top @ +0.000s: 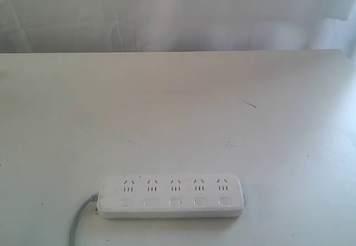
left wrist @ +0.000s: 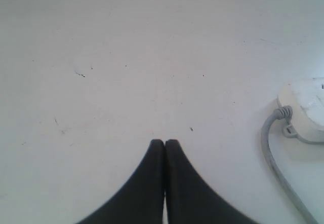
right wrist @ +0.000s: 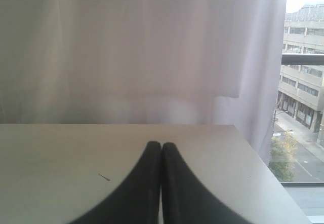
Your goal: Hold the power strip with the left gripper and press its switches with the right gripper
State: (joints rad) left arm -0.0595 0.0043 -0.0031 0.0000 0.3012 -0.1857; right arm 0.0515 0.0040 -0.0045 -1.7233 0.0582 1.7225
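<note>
While clear of the power strip (top: 171,197), L claw (left wrist: 165,144) & R claw (right wrist: 161,145) fully closed, empty.

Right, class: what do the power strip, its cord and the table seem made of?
Power strip: probably moulded white plastic, smooth, rounded ends. Cord: likely grey rubbery sheath, since it curves softly. Table: pale matte top with fine scuffs, perhaps laminate; unsure.

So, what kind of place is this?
Probably an upper-floor room in a city, maybe an office or lab: a plain white table beside a curtain, and a window looking down on a street and buildings.
</note>
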